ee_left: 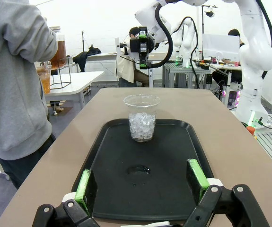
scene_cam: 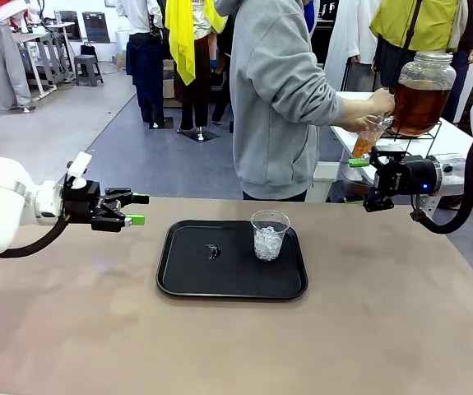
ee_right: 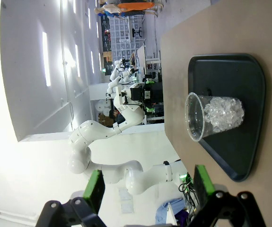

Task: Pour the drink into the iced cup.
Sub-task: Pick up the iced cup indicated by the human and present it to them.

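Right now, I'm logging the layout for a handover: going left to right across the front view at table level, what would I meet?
left gripper → small puddle → iced cup → right gripper

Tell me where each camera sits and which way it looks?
Front view: between the arms, facing the grey-hoodied person across the brown table; left end effector and right end effector show, both open.
Left wrist view: on the left arm, looking along the black rectangular plastic tray at the clear plastic cup of ice; own green-padded fingers show.
Right wrist view: on the right arm, rolled sideways, facing that cup; own fingers show.
All three share tray and cup.
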Controlling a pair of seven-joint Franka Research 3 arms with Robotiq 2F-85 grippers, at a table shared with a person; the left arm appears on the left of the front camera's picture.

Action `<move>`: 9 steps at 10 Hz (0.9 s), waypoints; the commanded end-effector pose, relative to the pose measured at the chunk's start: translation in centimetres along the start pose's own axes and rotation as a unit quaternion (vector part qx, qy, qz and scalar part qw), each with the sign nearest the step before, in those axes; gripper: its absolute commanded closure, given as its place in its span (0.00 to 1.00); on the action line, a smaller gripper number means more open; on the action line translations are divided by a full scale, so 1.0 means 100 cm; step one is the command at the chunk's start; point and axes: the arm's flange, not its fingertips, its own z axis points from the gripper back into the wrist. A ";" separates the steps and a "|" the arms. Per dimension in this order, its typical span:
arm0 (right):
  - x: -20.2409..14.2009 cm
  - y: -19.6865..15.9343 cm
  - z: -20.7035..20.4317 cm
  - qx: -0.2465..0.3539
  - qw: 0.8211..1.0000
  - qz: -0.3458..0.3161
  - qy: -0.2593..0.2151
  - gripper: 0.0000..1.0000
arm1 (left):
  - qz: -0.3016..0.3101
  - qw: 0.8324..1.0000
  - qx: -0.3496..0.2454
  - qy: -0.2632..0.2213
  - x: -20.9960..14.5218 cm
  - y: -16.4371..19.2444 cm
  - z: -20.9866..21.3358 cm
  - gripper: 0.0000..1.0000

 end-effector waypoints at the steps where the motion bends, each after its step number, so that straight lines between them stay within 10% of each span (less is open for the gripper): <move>1: 0.000 0.001 0.000 -0.002 1.000 0.001 -0.003 0.00 | 0.001 1.000 0.000 0.000 0.002 0.001 -0.001 0.00; 9: 0.000 0.001 0.000 -0.002 1.000 0.001 -0.003 0.00 | 0.001 1.000 0.000 0.000 0.002 0.001 -0.001 0.00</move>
